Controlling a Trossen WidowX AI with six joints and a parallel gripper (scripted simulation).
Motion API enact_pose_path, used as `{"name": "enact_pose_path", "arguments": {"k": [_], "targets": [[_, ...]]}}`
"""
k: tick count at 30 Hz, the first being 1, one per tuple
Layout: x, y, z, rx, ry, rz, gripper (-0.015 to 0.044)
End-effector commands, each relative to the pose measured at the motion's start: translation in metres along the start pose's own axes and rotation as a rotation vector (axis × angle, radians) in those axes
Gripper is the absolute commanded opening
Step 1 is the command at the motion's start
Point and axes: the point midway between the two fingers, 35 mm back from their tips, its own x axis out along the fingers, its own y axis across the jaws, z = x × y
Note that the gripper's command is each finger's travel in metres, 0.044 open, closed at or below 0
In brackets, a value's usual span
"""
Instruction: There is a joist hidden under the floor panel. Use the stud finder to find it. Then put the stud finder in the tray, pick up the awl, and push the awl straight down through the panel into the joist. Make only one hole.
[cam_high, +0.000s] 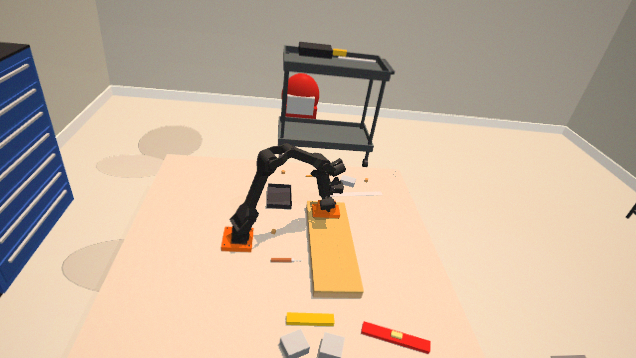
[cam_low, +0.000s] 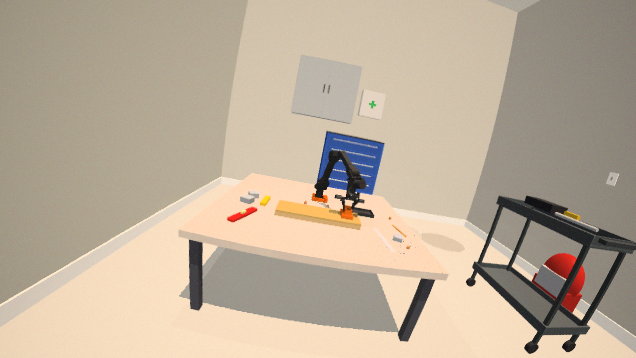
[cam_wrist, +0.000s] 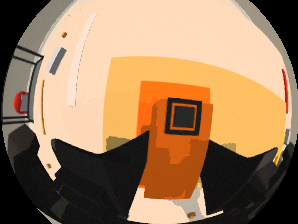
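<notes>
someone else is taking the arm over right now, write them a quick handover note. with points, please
Hand (cam_high: 327, 202) (cam_wrist: 173, 136): shut on the orange stud finder (cam_high: 320, 214) (cam_low: 346, 215) (cam_wrist: 155, 92), at the cart-side end of the floor panel (cam_high: 336, 260) (cam_low: 310, 214) (cam_wrist: 240, 100).
Awl (cam_high: 281, 260): lying on the table (cam_high: 200, 300) (cam_low: 225, 240), between the arm's base and the panel.
Tray (cam_high: 279, 207) (cam_low: 371, 215): on the table beside the panel, stud finder not in it.
Done: stud finder picked up and brought to the panel. Whether the joist is located, I cannot tell.
Left: settle the joist spot, put the stud finder in the tray, pick up the awl, push it straight down once.

Red level (cam_high: 395, 337) (cam_low: 242, 214) nr yellow bar (cam_high: 310, 319) (cam_low: 265, 200), cart (cam_high: 337, 68) (cam_low: 558, 330) by wall
</notes>
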Motion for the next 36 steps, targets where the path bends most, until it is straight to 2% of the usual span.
{"name": "enact_pose_path", "arguments": {"k": [1,17,36], "targets": [[0.0,0.018,0.0,-0.002,0.002,0.01,0.0],[0.0,0.021,0.0,-0.001,0.002,0.01,0.0],[0.001,-0.043,0.0,-0.003,0.001,0.004,0.0]]}}
